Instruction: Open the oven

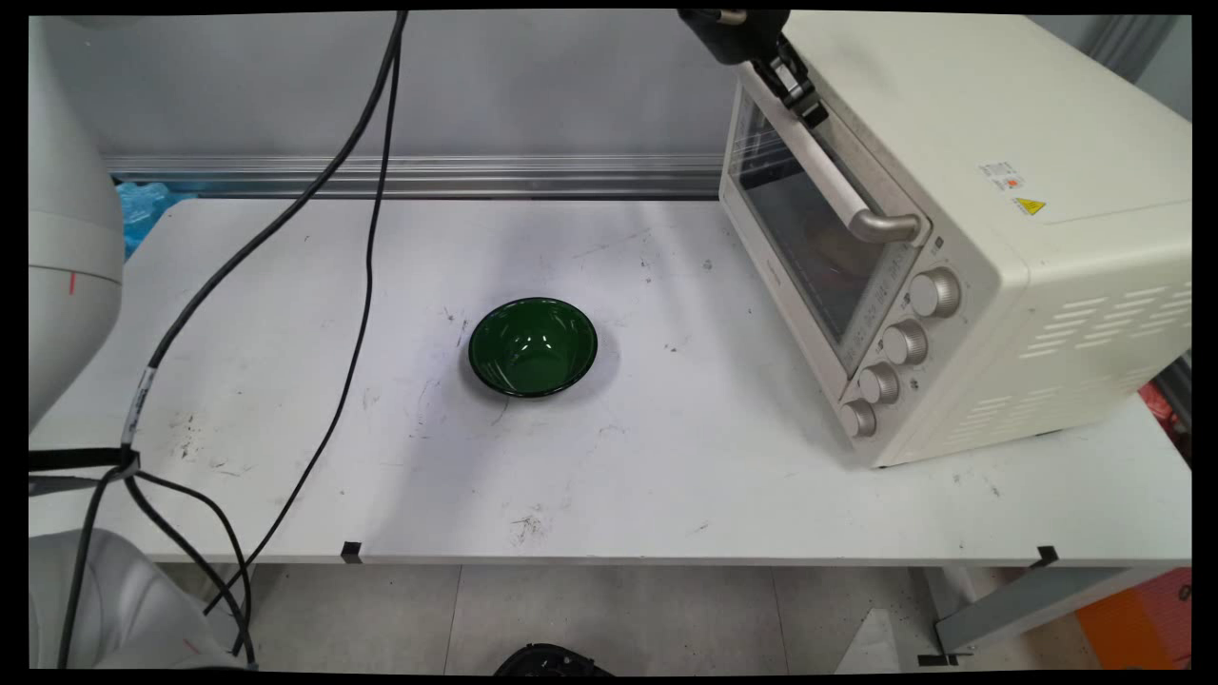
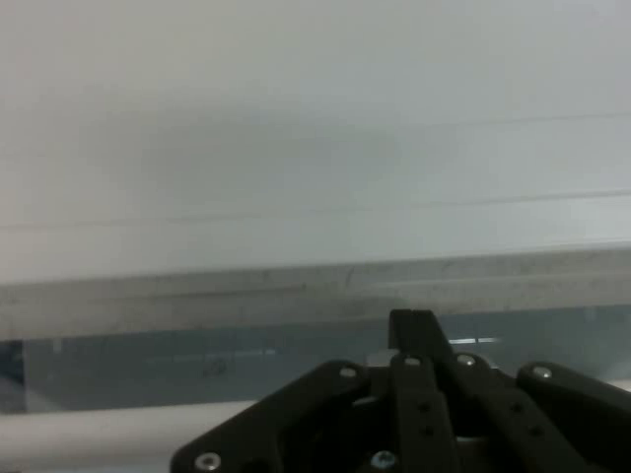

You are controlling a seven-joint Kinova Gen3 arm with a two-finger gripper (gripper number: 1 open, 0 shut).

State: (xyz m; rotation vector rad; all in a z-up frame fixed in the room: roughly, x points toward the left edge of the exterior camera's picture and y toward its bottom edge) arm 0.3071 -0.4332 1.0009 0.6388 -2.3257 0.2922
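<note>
Oven (image 1: 961, 238) and green bowl (image 1: 533, 346) sit on scuffed white table (image 1: 666, 476).

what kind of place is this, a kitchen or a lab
Probably a robotics lab set up as a mock kitchen: a cream toaster oven and a green glazed bowl sit on a scuffed white table, with a black gripper at the oven's door handle.

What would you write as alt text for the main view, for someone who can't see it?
A black tool at the top edge sits at the upper end of the door handle of a cream toaster oven, whose door is closed, on the right of a white table. A green bowl, empty, stands alone mid-table, and black cables hang at left.
</note>
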